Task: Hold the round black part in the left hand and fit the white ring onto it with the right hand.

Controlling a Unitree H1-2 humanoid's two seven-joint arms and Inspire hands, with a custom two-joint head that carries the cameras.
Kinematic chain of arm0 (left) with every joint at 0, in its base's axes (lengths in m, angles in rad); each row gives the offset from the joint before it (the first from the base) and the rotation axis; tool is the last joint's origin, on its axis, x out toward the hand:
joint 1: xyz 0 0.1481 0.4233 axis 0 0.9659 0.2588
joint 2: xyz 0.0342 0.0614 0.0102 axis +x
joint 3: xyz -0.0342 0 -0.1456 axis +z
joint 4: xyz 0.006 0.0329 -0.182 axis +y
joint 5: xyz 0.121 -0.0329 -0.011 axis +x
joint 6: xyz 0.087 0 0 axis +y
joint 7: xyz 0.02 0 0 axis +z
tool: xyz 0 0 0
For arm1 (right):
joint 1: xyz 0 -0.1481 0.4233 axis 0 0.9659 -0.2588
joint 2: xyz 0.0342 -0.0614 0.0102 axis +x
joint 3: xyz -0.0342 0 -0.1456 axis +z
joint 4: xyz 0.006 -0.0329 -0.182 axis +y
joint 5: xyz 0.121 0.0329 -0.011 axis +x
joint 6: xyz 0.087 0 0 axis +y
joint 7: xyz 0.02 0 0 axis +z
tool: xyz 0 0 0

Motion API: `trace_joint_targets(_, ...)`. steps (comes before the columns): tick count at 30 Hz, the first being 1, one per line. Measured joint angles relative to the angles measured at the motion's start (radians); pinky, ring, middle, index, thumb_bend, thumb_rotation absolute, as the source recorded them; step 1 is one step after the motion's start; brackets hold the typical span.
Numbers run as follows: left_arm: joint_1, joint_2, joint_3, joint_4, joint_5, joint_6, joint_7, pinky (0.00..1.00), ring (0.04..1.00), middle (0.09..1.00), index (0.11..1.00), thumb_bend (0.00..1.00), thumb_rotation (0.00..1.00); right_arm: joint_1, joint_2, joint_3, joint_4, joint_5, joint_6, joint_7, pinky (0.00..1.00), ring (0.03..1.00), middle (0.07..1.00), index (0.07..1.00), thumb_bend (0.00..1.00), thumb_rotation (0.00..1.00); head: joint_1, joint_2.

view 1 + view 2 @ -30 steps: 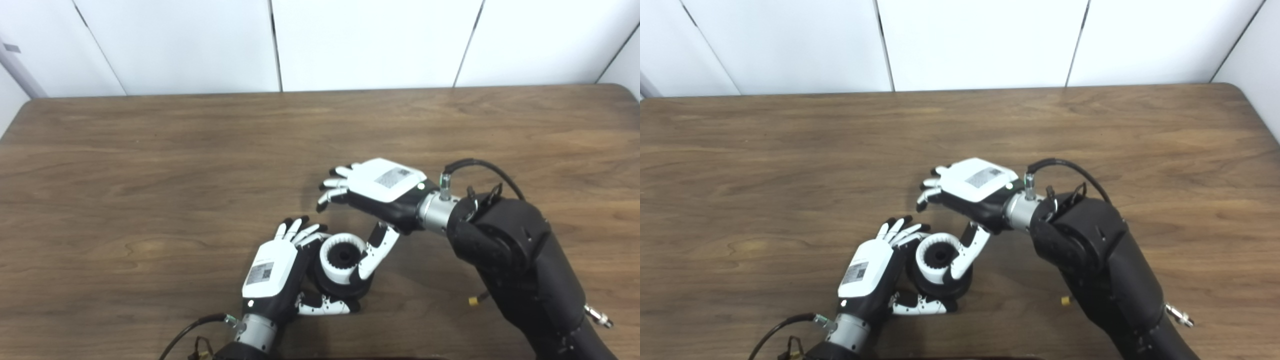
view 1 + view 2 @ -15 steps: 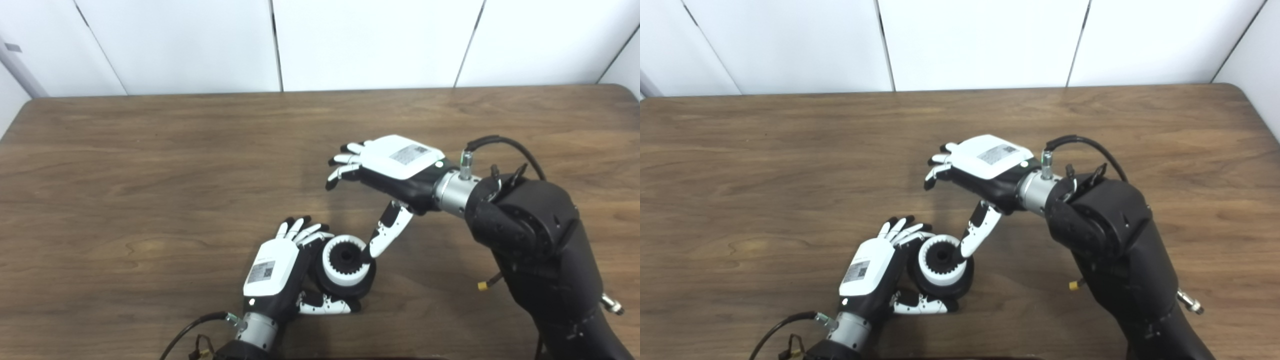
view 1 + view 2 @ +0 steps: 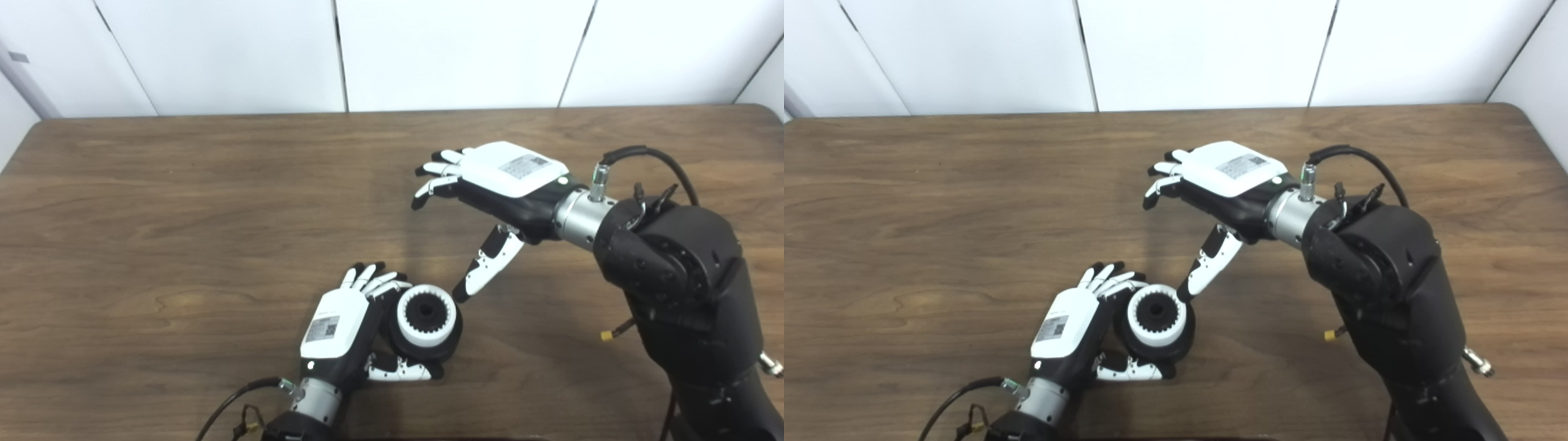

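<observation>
The round black part (image 3: 442, 350) rests on the wooden table (image 3: 184, 214) near its front edge, with the toothed white ring (image 3: 405, 320) seated on its top. My left hand (image 3: 335, 331) cups the black part from the left, fingers behind it and thumb curled along its near side. My right hand (image 3: 490, 190) hovers above and to the right of the part, fingers spread and empty. Its thumb hangs down toward the ring, the tip just clear of the rim.
The right forearm (image 3: 674, 275) is bulky and black and fills the right front of the table. A cable loops over its wrist (image 3: 637, 153). White wall panels (image 3: 429, 49) stand behind the table's far edge.
My right hand has lifted away from the white ring, up and to the right. The ring stays on the black part. The left hand has kept its hold.
</observation>
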Motion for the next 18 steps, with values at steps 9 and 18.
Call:
trace_joint_targets(9, -0.026, -0.016, 0.026, 0.016, 0.082, 0.009, -0.033, 1.00, 0.922, 0.859, 0.840, 0.84, 0.44, -0.001, 0.005, 0.000, 0.020, -0.002, 0.000, -0.024, 1.00, 1.000, 0.950, 0.788, 1.00, 0.49, 0.006, -0.015)
trace_joint_targets(18, -0.054, -0.030, 0.058, 0.027, 0.138, 0.043, -0.103, 1.00, 0.957, 0.929, 0.952, 0.98, 0.58, -0.003, 0.015, -0.001, 0.041, 0.001, -0.001, -0.059, 1.00, 1.000, 0.941, 0.777, 0.93, 0.50, 0.017, -0.023)
